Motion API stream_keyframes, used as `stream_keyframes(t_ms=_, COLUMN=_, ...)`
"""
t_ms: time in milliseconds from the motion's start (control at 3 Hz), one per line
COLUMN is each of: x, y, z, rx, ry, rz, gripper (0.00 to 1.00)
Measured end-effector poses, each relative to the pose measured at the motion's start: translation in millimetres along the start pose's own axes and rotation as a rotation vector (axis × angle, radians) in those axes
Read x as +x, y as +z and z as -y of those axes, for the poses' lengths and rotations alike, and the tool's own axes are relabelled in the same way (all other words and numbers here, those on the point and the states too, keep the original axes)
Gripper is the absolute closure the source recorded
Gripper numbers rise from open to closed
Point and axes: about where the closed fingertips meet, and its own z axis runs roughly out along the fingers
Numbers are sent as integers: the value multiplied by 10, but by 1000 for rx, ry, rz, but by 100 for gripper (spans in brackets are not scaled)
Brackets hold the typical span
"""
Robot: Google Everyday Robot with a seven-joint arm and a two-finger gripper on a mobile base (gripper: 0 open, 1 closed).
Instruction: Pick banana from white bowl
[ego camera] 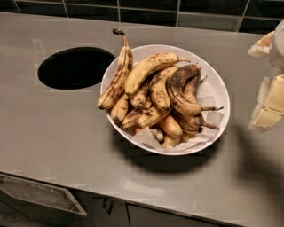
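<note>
The white bowl (pixel 220 95) sits in the middle of a grey counter, lined with white paper and piled with several bananas. The banana (pixel 148 68), the brightest yellow and lightly speckled, lies on top of the pile, running from lower left to its thin stem at upper right. A slim brown-streaked banana (pixel 117 77) hangs over the bowl's left rim. Nearly black curved bananas (pixel 182 91) lie on the right side of the pile. My gripper (pixel 265 75) is at the right edge of the view, to the right of the bowl and apart from it, its cream fingers spread with nothing between them.
A round dark hole (pixel 75 68) is cut into the counter left of the bowl. A dark tiled wall (pixel 146 9) runs along the back. The counter's front edge (pixel 133 195) has cabinet fronts below it.
</note>
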Motion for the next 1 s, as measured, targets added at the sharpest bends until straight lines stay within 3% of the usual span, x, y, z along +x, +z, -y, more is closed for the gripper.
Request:
stream_keyframes(t_ms=333, x=-1, y=0, z=0, rx=0, ry=0, rz=0, gripper=0)
stream_keyframes(t_ms=667, x=-342, y=-82, z=-48, rx=2, ry=-104, rz=22, gripper=0)
stream_keyframes(t_ms=1000, x=-890, y=-185, z=-89, rx=0, ry=-253, rz=64, gripper=0)
